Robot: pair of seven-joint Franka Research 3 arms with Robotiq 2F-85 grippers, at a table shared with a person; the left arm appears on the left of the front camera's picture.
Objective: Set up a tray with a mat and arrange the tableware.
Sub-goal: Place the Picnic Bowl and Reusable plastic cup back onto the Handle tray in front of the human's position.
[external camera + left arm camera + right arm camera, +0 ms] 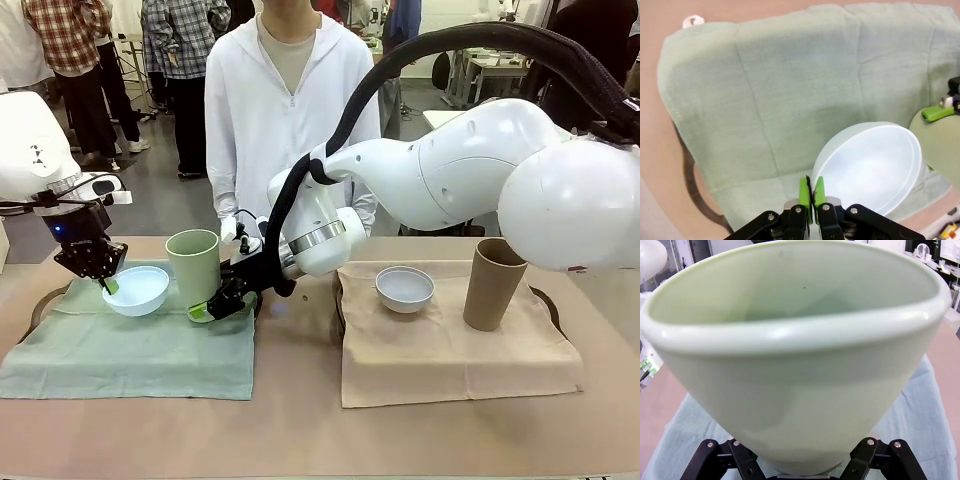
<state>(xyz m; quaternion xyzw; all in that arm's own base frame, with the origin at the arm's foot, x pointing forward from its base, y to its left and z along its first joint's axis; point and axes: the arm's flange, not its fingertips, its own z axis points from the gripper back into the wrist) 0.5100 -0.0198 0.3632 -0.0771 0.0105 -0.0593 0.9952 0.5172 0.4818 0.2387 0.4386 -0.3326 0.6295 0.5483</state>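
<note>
Tableware sits on two mats on the counter [300,420]. The left claw [108,283] is pinched shut on the rim of the light blue bowl [137,290], which rests on the green mat [130,350] directly in front of that claw; in the left wrist view the green pads [804,192] are pressed together over the bowl's near edge, with the bowl [875,167] spreading out just beyond them. The right claw [215,307] reaches across the middle and its jaws stand wide around the base of the pale green tumbler [193,265], which stands upright on the green mat between the fingers, right beside the blue bowl; in the right wrist view the tumbler [795,355] rises straight ahead of the claw. Well off to the far side of the right claw, the white bowl [405,288] and the tan-brown tumbler [492,283] stand on the beige mat [450,355]. A person in a white jacket [285,110] stands beyond the counter.
</note>
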